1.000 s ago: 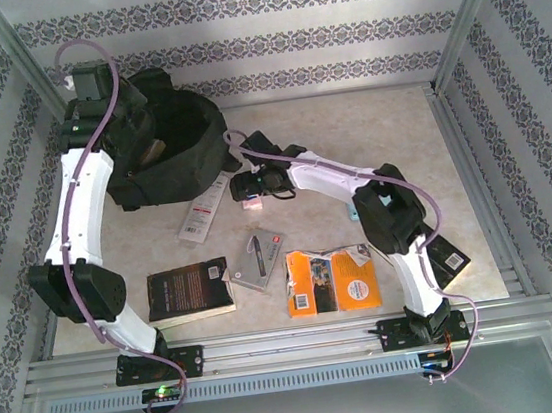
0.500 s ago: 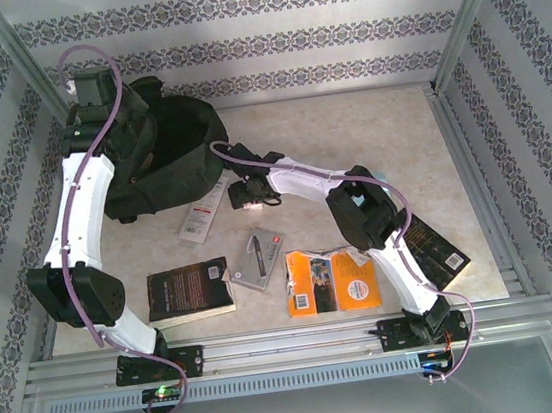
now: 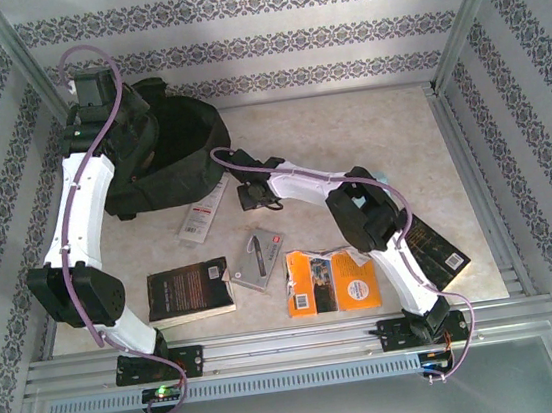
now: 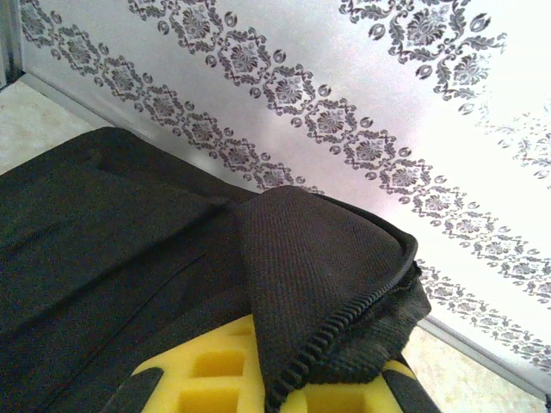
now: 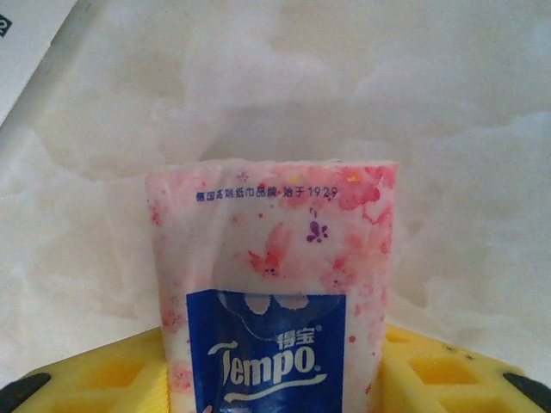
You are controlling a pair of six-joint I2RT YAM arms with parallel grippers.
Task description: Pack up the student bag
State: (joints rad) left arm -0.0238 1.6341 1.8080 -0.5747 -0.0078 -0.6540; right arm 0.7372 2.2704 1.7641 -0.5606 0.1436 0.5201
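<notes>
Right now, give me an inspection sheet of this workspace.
Surface: pale marbled table, partly covered.
Job's things: black backpack at the far left.
Clutter: dark book, second dark book partly under the right arm, orange packet, grey box, white flat pack, all lying on the table.
Grippers: left gripper shut on the backpack's zip edge; right gripper shut on a tissue pack.
Cables: purple cables run along both arms; no snag seen.
Surroundings: patterned walls, metal rail at the near edge.
</notes>
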